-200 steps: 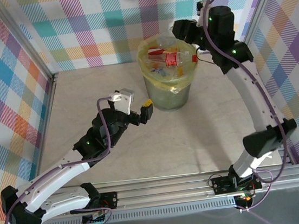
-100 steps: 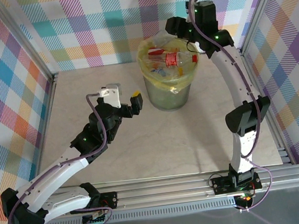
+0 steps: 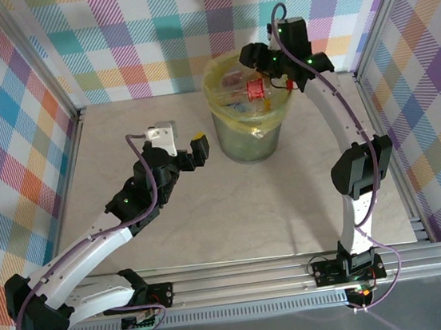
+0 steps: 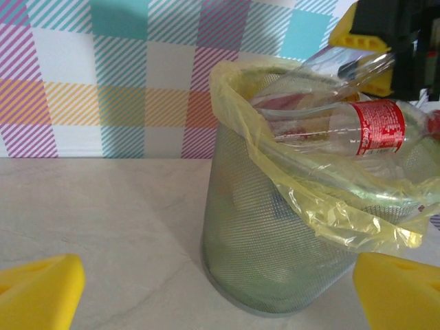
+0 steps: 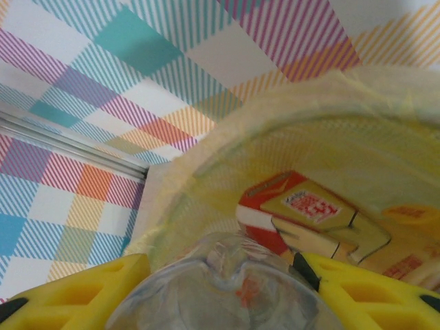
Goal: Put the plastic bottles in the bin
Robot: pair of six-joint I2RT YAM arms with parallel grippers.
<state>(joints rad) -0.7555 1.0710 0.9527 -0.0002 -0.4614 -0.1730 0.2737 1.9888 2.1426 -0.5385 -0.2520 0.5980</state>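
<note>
Clamping bottle (image 5: 220,306) over bin (image 4: 261,254), right gripper (image 5: 223,275); wrist view: red box (image 5: 302,206).

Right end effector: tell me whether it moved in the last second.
Yes. Holding a clear bottle, the right end effector shifted left in the top view, from the right rim of the bin to above its opening.

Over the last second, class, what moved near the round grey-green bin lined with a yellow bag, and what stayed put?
The right gripper, shut on a clear plastic bottle, swung left over the bin. The left gripper, open, shifted slightly left. The bin and its red-labelled bottle stayed.
</note>
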